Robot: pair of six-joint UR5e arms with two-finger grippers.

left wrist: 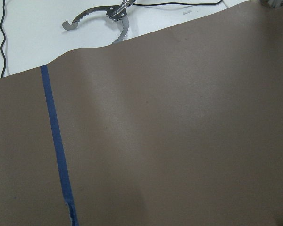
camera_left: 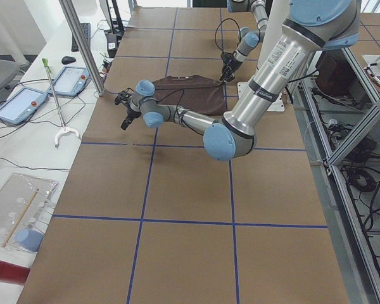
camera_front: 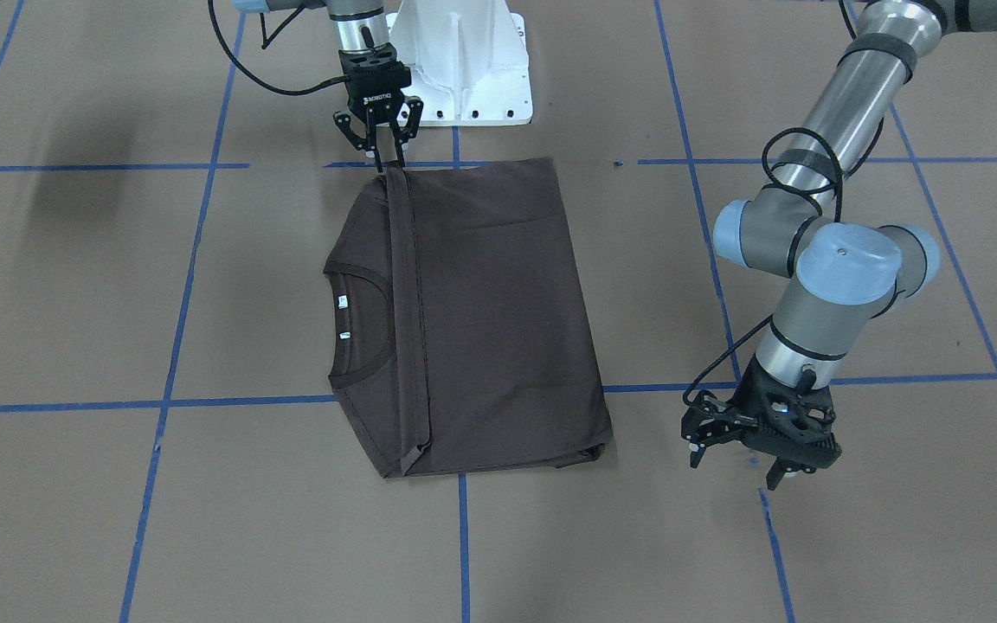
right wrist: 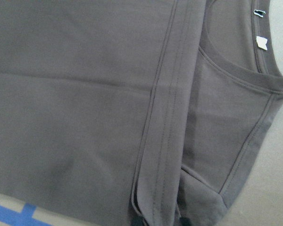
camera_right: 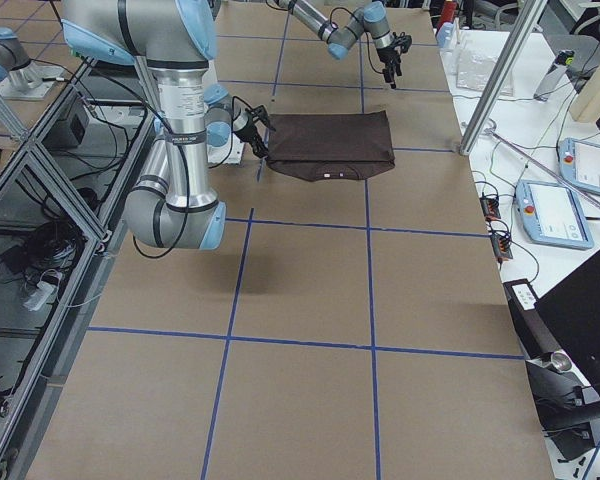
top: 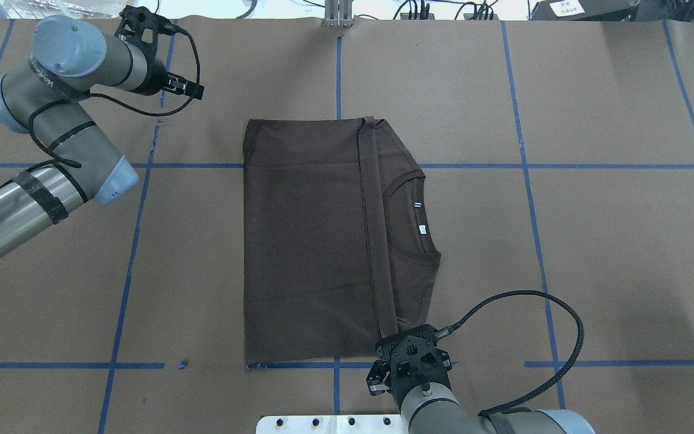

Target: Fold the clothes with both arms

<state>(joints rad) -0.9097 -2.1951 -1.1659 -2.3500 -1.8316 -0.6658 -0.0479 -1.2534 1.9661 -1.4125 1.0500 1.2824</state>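
The dark brown T-shirt (camera_front: 481, 320) lies folded flat in the table's middle, its collar and white neck tags (camera_front: 343, 303) showing; it also shows in the overhead view (top: 305, 241). My right gripper (camera_front: 389, 163) stands at the shirt's robot-side edge, fingers part open, closing around the end of the folded-over hem band (right wrist: 162, 155). From overhead its body (top: 410, 358) hides the fingertips. My left gripper (camera_front: 736, 463) is open and empty, off the shirt's far corner and apart from it, over bare paper (top: 172, 57).
The white pedestal base (camera_front: 464, 61) stands just behind the right gripper. Blue tape lines (camera_front: 170, 402) cross the brown paper. A metal grabber tool (left wrist: 104, 19) lies beyond the table's edge. Pendants (camera_left: 69, 79) sit on the side bench.
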